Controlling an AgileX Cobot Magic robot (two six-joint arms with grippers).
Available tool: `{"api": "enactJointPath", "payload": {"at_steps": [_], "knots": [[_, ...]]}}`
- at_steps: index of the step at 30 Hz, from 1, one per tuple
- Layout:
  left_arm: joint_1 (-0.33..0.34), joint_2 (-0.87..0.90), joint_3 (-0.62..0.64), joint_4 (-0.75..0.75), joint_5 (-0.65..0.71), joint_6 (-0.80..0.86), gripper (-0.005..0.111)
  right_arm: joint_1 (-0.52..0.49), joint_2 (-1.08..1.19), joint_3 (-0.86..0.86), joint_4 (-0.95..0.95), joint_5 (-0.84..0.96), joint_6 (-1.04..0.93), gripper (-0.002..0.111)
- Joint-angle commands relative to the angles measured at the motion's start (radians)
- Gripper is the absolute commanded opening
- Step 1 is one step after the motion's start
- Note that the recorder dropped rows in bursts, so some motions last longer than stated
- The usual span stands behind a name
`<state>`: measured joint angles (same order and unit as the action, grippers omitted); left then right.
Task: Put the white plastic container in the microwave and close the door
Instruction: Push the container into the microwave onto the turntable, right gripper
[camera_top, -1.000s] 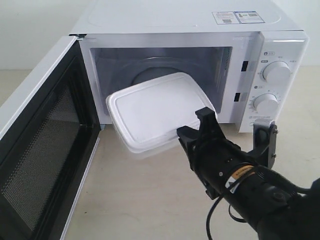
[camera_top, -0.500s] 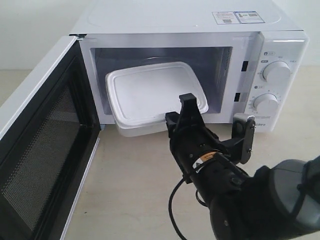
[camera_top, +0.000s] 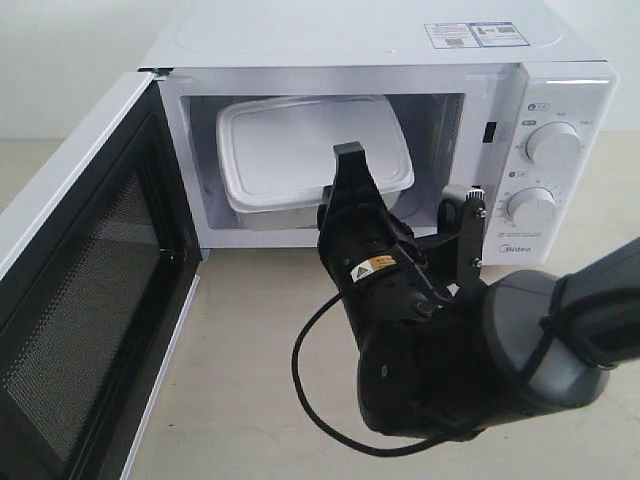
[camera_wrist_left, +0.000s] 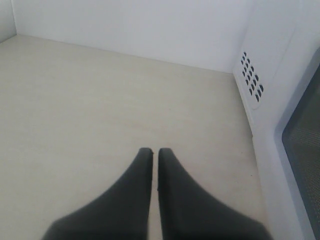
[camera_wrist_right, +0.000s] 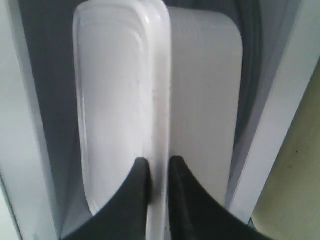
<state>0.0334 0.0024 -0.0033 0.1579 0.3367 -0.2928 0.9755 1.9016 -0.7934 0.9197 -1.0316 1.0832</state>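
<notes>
The white microwave stands with its door swung wide open on the left. The white plastic container is inside the cavity, tilted, with its lid on. My right gripper reaches in through the opening and is shut on the container's near rim. In the right wrist view the two dark fingers of the right gripper pinch the lid's rim, with the container stretching away from them. My left gripper is shut and empty over the bare tabletop, next to the microwave's vented side.
Two round knobs sit on the microwave's right panel. The open door takes up the left front of the beige table. A black cable loops under the right arm. A white wall stands behind the left gripper.
The right gripper has carried the container from just outside the opening forward and up into the cavity. The door has not moved.
</notes>
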Motion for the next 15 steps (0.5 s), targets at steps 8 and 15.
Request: {"api": "enactJointPath", "payload": {"at_steps": [8, 15], "knots": [[0.003, -0.002, 0.003, -0.008, -0.003, -0.004, 0.004, -0.002, 0.046, -0.056, 0.099, -0.024, -0.043, 0.000], [0.003, -0.002, 0.003, -0.008, -0.003, -0.004, 0.004, -0.002, 0.080, -0.117, 0.120, -0.024, -0.078, 0.000]]}}
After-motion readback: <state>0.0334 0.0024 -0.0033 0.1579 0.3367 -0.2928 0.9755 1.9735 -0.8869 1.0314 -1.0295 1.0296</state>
